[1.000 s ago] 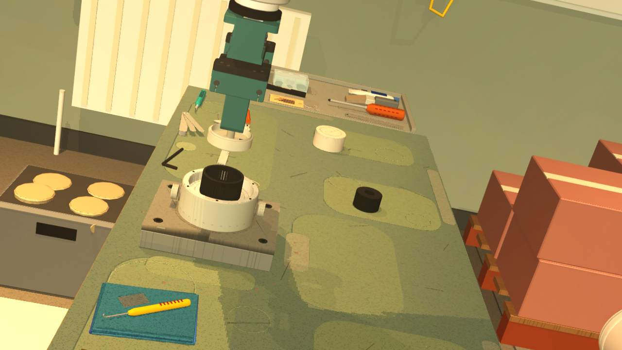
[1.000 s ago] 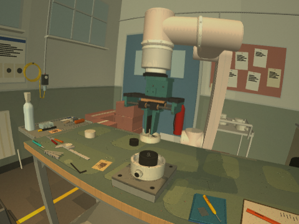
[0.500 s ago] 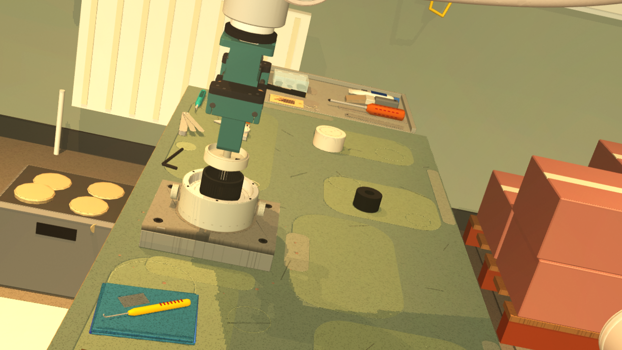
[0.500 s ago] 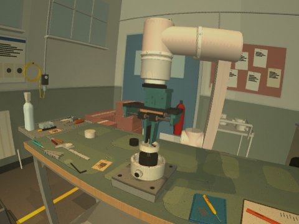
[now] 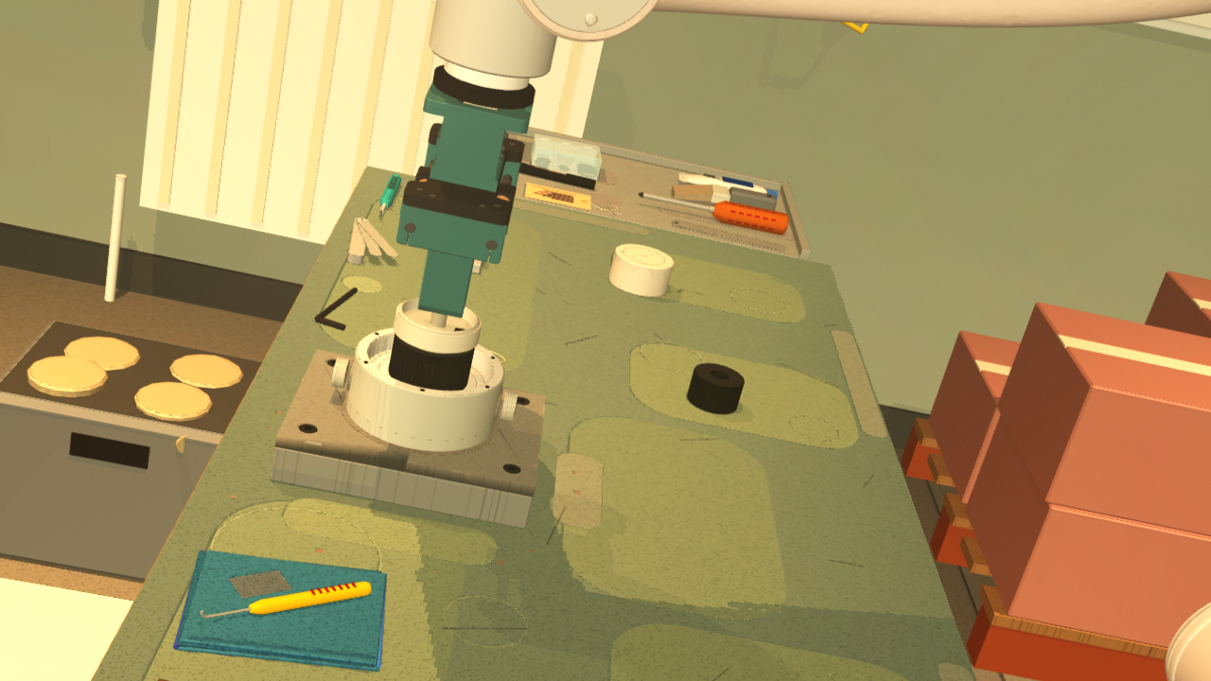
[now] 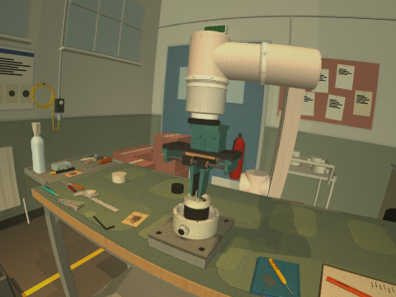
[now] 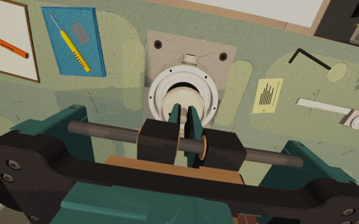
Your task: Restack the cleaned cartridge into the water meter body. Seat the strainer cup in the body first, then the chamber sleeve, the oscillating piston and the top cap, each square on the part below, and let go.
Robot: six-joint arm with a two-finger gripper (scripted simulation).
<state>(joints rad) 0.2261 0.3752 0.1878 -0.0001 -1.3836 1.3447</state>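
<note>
The black ribbed strainer cup (image 5: 430, 364) stands in the cream water meter body (image 5: 421, 398), its lower part hidden inside, and its top is covered by the cream chamber sleeve (image 5: 437, 324) resting on it. The body sits on a grey fixture plate (image 5: 411, 457). A cream top cap (image 5: 641, 269) lies further back on the bench. A black ring-shaped part (image 5: 716, 388) lies to the right of the body. My gripper (image 7: 183, 114) is straight above the body, closed on the chamber sleeve's centre stem.
A tool tray (image 5: 669, 203) with an orange screwdriver lies at the bench's far end. A blue mat (image 5: 284, 608) with a yellow pick sits near the front edge. A black hex key (image 5: 335, 309) lies left of the body. Orange crates (image 5: 1092, 457) stand right of the bench.
</note>
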